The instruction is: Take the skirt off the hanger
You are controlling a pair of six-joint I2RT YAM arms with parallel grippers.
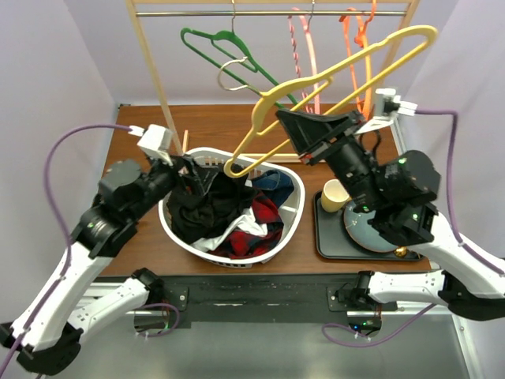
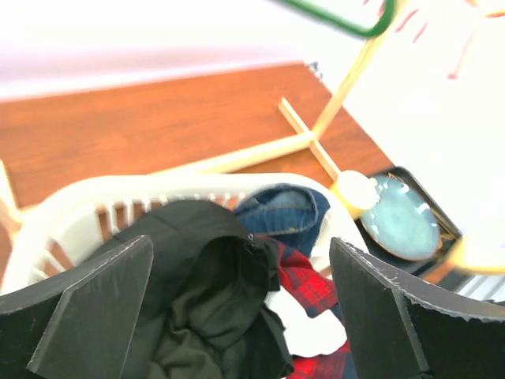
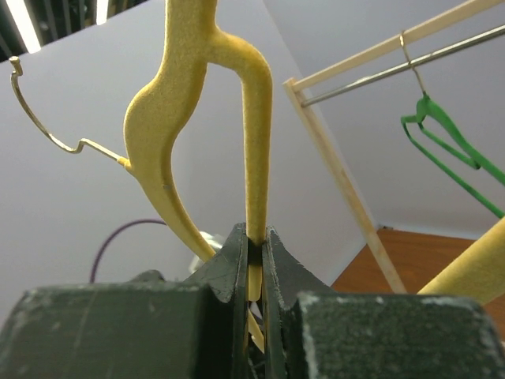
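My right gripper [image 1: 286,120] is shut on the inner bar of a yellow hanger [image 1: 347,67] and holds it tilted in the air; the wrist view shows the bar [image 3: 170,118] pinched between the jaws [image 3: 254,241]. The hanger's lower left end [image 1: 233,168] hangs at the edge of the black skirt [image 1: 193,201]; I cannot tell whether they touch. The skirt lies crumpled in the white laundry basket [image 1: 292,213]. My left gripper [image 1: 183,167] is open just above the skirt [image 2: 197,268], with a finger on either side [image 2: 241,243] and nothing held.
The basket [image 2: 79,197] also holds a red plaid garment [image 1: 260,225] and jeans [image 1: 272,183]. A black tray [image 1: 327,237] with a cup [image 1: 334,195] and a plate [image 1: 367,229] sits to the right. A wooden rack [image 1: 154,71] behind carries green [image 1: 213,47], pink [image 1: 304,47] and orange [image 1: 359,31] hangers.
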